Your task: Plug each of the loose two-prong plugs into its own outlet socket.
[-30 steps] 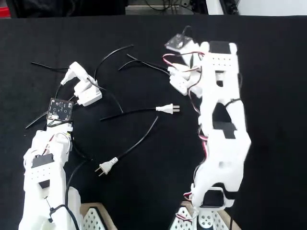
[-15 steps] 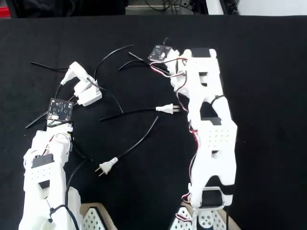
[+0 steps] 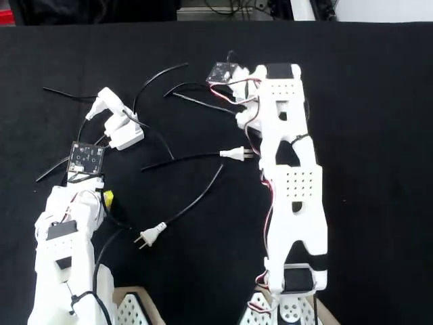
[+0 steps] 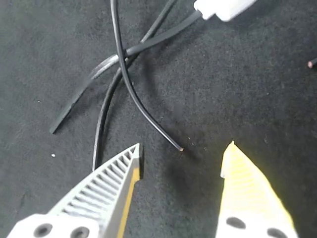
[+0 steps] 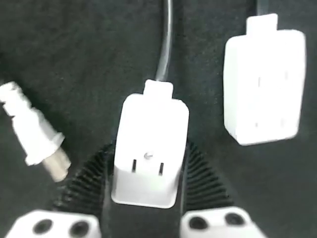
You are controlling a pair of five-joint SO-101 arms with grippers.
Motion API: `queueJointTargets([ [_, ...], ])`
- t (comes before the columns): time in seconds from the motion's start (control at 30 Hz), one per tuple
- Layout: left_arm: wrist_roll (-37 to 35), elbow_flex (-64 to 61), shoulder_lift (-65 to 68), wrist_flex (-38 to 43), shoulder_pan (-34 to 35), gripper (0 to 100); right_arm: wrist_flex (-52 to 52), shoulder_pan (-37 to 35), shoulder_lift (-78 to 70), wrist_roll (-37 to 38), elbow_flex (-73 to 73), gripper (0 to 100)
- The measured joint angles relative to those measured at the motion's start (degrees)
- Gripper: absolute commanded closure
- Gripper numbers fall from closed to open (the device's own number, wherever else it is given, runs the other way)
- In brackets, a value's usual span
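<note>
1. centre plug [image 3: 235, 154]: white, two prongs, loose on the black table [image 3: 379, 101] near the middle of the high view. its prongs point toward the right arm [image 3: 291, 183], which covers their tips, and its black cable trails off to the left.
2. lower plug [image 3: 152, 235]: also loose, at lower centre-left of the high view. its prongs point to lower left and its cable runs up toward the centre plug's cable.
3. held socket [image 5: 151, 129]: a white two-slot block with a cable leaving its far end. it sits between the dark ribbed fingers [image 5: 195, 163] of the right gripper [image 5: 148, 166], which are clenched against both its sides.
4. second socket [image 5: 265, 79]: a white block lying flat on the table beside the held socket, apart from it and ungripped. in the right wrist view the centre plug [image 5: 34, 131] lies on the held socket's other side, not touching it.
5. white cluster [image 3: 120, 125]: connector bodies with black cables at upper left of the high view, just above the left arm [image 3: 64, 250]. i cannot tell which parts are mated.
6. left gripper [image 4: 181, 158]: released, jaws spread wide and holding nothing. it hangs over the bare table with a cut cable end [image 4: 179, 148] lying between the tips, and a white connector body [image 4: 223, 7] lies farther off.
</note>
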State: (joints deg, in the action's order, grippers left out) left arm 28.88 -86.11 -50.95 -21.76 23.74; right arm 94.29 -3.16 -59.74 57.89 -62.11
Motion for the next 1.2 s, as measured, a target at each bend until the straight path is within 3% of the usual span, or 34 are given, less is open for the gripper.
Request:
queueJointTargets([
  [0.1,0.0,0.0,0.0,0.1,0.0,73,4.6,0.2,0.0,-0.3,-6.1,98.7],
  [0.3,0.0,0.0,0.0,0.1,0.0,73,4.7,-0.2,1.5,-8.3,-7.5,98.7],
  [0.6,0.0,0.0,0.0,0.1,0.0,73,4.7,-8.4,28.8,-21.0,16.7,98.7],
  [0.93,0.0,0.0,0.0,0.1,0.0,73,4.8,-17.6,68.5,-22.2,41.7,98.7],
  [1.2,0.0,-0.1,0.0,0.0,0.0,73,4.3,-31.7,84.5,-24.9,63.6,98.7],
])
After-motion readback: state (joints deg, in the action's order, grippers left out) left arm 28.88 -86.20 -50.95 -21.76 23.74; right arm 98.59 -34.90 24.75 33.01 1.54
